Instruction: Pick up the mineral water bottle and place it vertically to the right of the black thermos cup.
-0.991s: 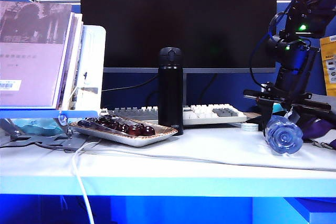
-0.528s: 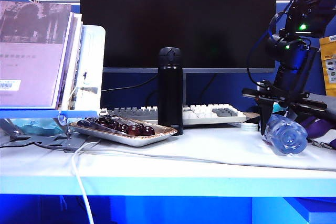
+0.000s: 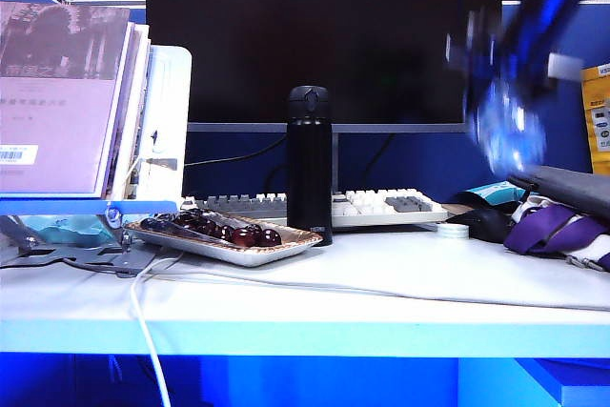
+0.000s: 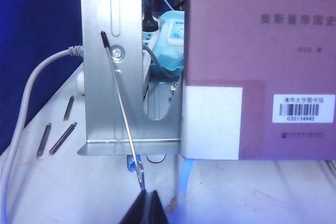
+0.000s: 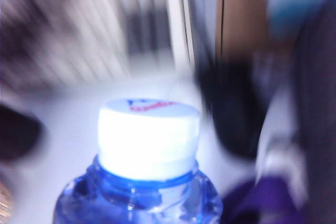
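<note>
White desk (image 3: 381,283) under the dark monitor (image 3: 324,35): the mineral water bottle (image 3: 500,131), low by the purple straps (image 3: 553,228) a second ago, now hangs blurred high above them, clamped in the right gripper (image 3: 510,73). Lift done; the carry toward the black thermos cup (image 3: 309,164) remains. Left gripper (image 4: 145,208) sits closed, empty, beside the bookstand (image 4: 131,66).

The right arm is raised at the upper right of the exterior view and appears motion-blurred. Its right gripper (image 3: 503,116) is clamped on the mineral water bottle (image 5: 144,174) and carries it clear above the desk (image 3: 381,283). The left gripper (image 4: 145,208) shows only its dark fingertips, pressed together, low over the desk surface.
</note>
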